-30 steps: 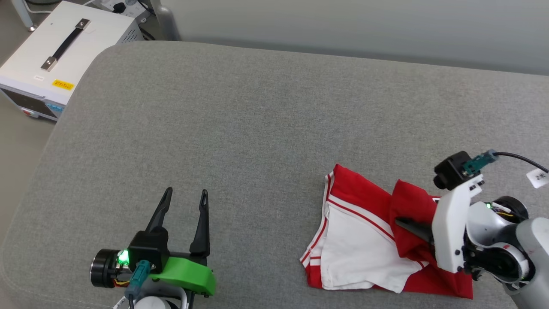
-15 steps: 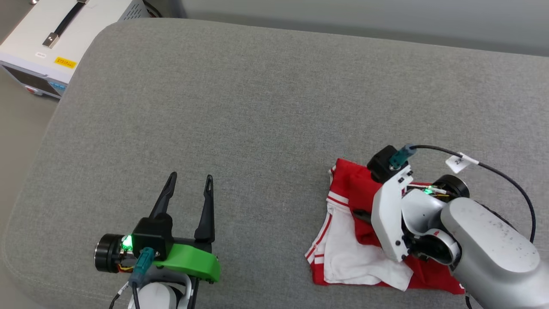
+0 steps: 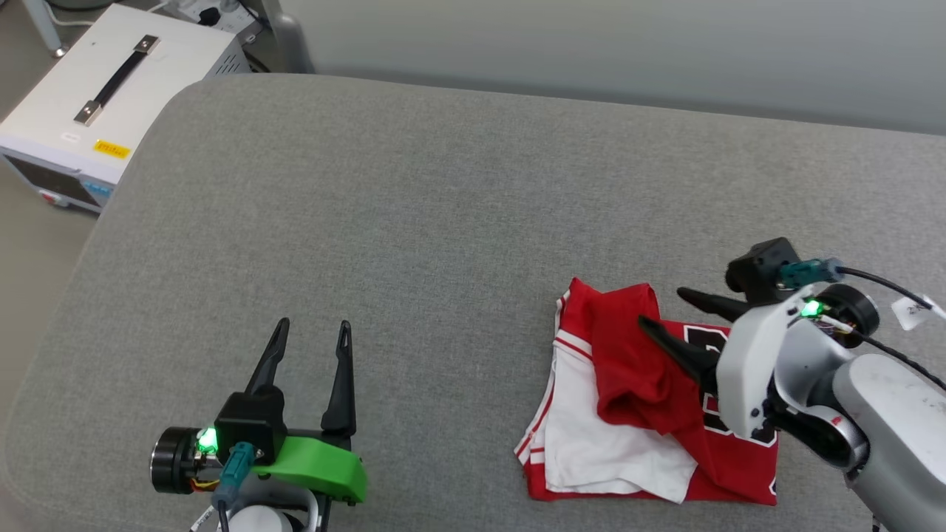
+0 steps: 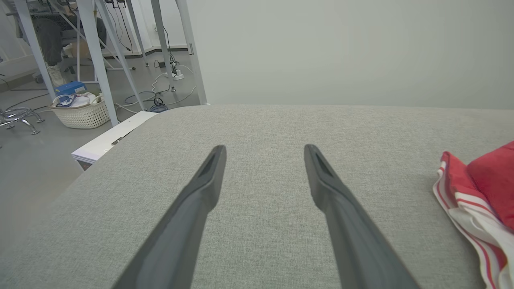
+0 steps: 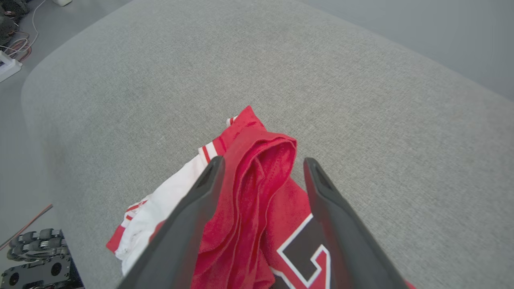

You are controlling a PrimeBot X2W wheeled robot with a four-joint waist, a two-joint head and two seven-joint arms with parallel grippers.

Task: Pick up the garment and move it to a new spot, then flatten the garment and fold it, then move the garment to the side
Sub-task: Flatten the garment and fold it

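1. Head view: the shirt (image 3: pixel 643 399) lies crumpled on the grey cushion (image 3: pixel 443 222), toward the robot's right and near the front edge. A white sleeve is spread at its left side and a thick red fold is heaped across the middle.
2. The right gripper (image 3: pixel 661 307) hangs just above that red fold with its fingers spread wide. In the right wrist view the ridge of cloth runs up between them, yet neither finger pinches it, so nothing is held.
3. Judging by how it lies, the shirt has been set down at its spot but is not yet flat. The heaped fold covers part of the black-and-white print and would need drawing out before any folding.
4. The left gripper (image 3: pixel 314 325) is also wide open and empty, well above bare cushion and well apart from the shirt. It is probably parked there to keep clear, and the broad stretch of cushion between them leaves room for spreading.
5. A white case (image 3: pixel 96 81) with a black handle stands on the floor beyond the cushion's far left corner, outside the work.
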